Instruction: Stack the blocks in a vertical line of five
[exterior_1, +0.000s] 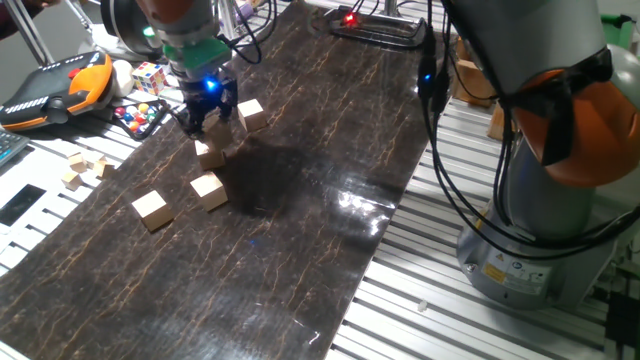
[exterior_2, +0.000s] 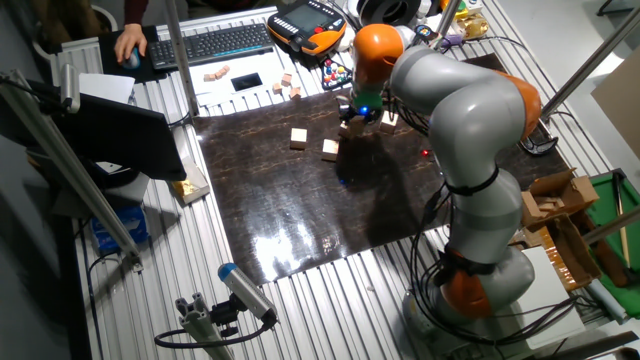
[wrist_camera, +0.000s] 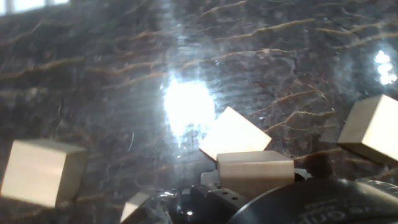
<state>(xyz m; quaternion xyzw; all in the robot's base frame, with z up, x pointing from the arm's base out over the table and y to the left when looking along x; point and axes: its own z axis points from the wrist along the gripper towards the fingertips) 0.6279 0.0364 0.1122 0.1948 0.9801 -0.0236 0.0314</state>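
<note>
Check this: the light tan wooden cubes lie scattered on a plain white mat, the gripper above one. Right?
No. The mat is dark with brown marble-like veins, not plain white, as one fixed view shows. The light tan wooden cubes do lie scattered on it, the gripper above one.

Four light tan wooden blocks are clearly visible on the dark marbled mat: one lies just beside the gripper toward the arm's base, one sits directly below the fingertips, and a third and a fourth lie progressively farther from the gripper toward the near edge of the mat. All are plain, unmarked cubes resting flat and apart from one another, except a fifth, held in the gripper above the mat. In the hand view one block is held between the fingers with another on the mat behind it; whether the two touch cannot be determined.
</note>
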